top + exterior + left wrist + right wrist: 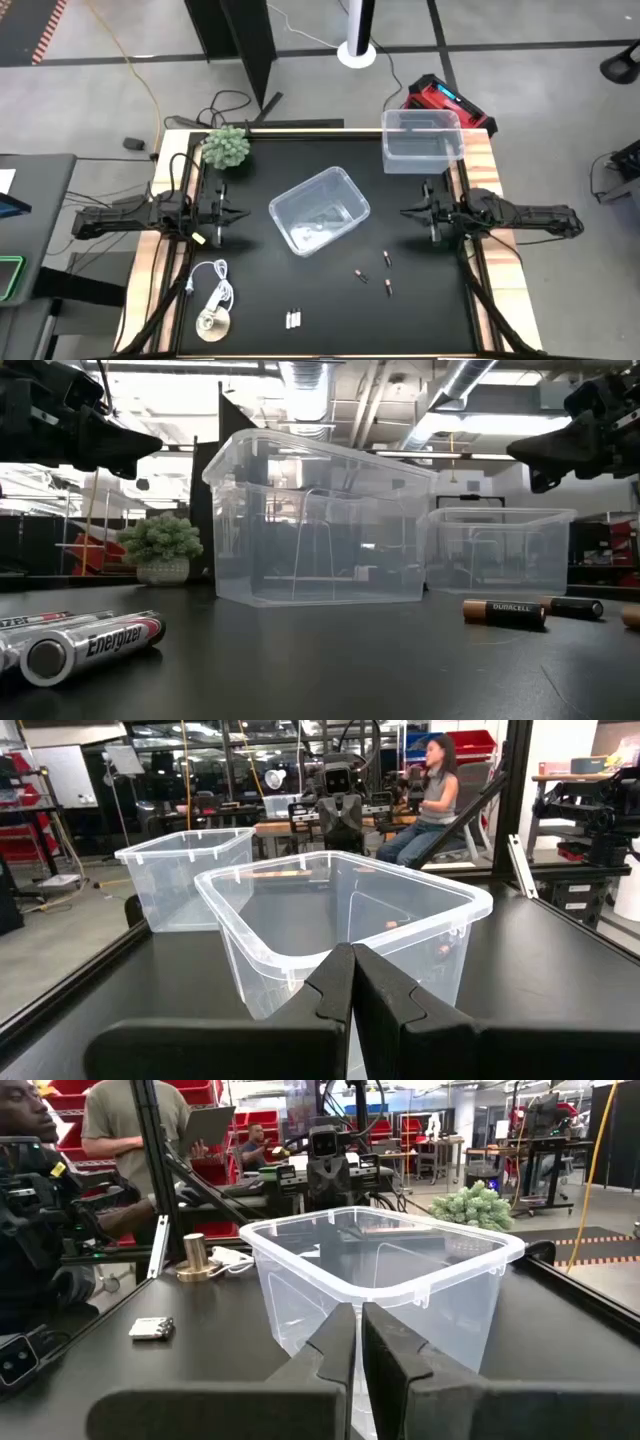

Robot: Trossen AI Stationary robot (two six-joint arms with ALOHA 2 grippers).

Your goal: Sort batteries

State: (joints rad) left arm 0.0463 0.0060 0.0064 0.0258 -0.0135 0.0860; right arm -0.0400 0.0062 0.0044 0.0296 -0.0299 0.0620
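Observation:
Three dark batteries with copper ends (386, 258) lie flat on the black table toward its right near part; all three show in the low view (505, 611), one cut off at the right edge. Silver-white batteries (293, 319) lie side by side near the near edge (90, 645) (152, 1328). A clear bin (320, 210) stands mid-table, tilted in plan. A second clear bin (421, 140) sits at the far right corner. My left gripper (240, 213) hovers shut to the left of the middle bin (352, 970). My right gripper (405, 212) hovers shut to its right (358, 1330). Both point at the bin.
A small green plant (227, 147) stands at the far left corner. A white coiled cable with a round disc (212, 300) lies at the near left. Wooden rails (490, 250) edge the table. People sit and stand in the room beyond.

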